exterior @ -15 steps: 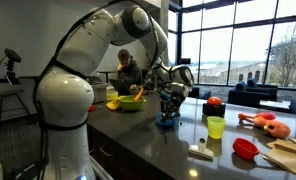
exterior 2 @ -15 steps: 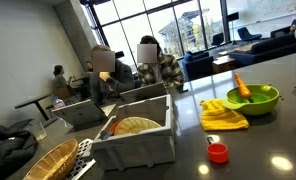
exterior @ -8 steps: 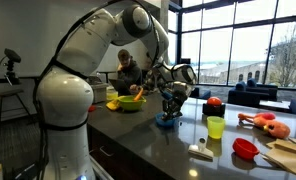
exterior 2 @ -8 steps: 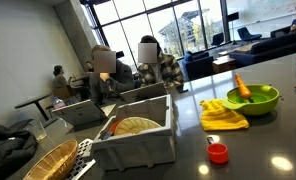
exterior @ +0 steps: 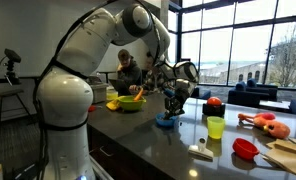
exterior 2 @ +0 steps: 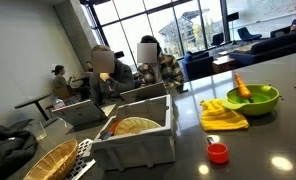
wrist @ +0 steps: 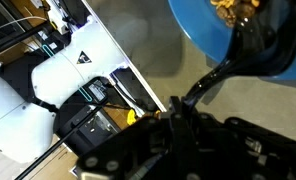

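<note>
The gripper (exterior: pixel 172 105) hangs clenched over the blue bowl (exterior: pixel 168 121); a sideways nudge could catch its rim, tipping it.

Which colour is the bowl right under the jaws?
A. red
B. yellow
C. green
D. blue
D: that bowl shows blue in an exterior view and in the wrist view.

Three bowls are showing in an exterior view: one blue bowl (exterior: pixel 168 121), one green bowl (exterior: pixel 128 103) at its ten o'clock, one red bowl (exterior: pixel 246 148) at its four o'clock. One yellow cup (exterior: pixel 216 127) is standing between blue and red.
</note>
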Tool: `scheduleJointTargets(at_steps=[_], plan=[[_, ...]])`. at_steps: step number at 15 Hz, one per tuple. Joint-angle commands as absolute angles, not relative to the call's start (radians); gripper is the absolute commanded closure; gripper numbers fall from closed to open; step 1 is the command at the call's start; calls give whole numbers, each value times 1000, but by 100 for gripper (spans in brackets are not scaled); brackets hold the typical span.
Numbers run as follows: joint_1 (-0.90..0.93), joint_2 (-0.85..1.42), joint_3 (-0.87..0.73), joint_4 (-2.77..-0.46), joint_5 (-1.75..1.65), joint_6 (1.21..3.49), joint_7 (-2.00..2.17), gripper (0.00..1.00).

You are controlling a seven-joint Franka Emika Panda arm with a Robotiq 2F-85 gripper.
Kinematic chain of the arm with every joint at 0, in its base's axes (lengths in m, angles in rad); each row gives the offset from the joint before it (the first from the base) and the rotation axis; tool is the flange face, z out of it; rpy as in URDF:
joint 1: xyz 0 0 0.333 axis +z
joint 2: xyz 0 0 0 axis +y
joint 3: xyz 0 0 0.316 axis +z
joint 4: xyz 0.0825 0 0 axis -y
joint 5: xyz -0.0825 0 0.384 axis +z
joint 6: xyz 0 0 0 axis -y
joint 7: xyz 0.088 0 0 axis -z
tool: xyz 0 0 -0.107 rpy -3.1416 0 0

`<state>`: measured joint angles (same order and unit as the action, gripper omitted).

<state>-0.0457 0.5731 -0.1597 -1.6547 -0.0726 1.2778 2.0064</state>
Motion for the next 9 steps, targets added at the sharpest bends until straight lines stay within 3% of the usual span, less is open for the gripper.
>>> scheduleJointTargets(at_steps=[1,9], plan=[[-55,539,-171,-1646,-51,1246,1995,99],[-52,478,-185,-1638,-62,1214,2014,99]])
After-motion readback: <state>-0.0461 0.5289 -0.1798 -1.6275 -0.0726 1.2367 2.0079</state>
